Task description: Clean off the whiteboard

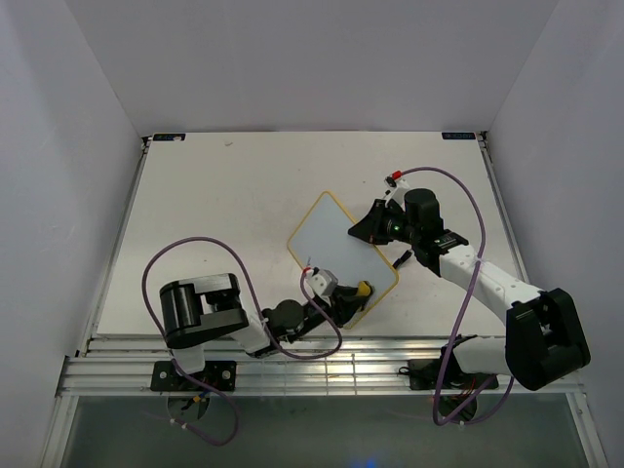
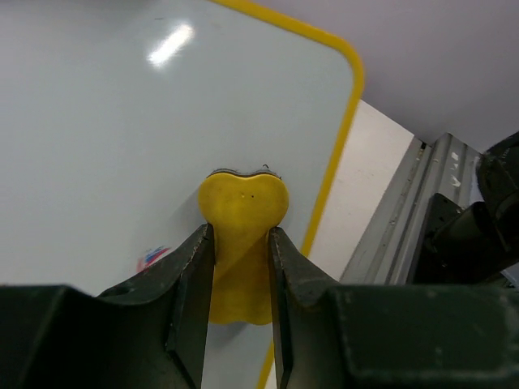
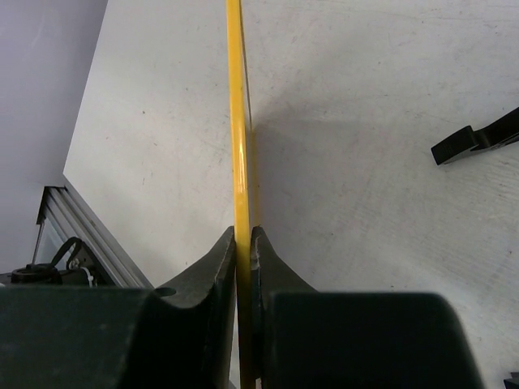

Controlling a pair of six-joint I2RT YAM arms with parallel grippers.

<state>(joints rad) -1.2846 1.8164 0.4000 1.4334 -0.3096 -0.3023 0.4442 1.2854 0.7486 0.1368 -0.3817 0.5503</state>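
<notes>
I judge I'm in the wiping step: my left pincer (image 2: pixel 241 237) is clamped on the yellow eraser (image 2: pixel 243 207), pressed against the whiteboard (image 1: pixel 334 249) near its near corner. My right pincer (image 3: pixel 243 237) is pinched shut on the board's yellow frame (image 3: pixel 235 121), steadying it. A small red-blue smudge (image 2: pixel 152 258) sits just left of the eraser, so the next stroke goes there, and the frame edge is close on the right.
</notes>
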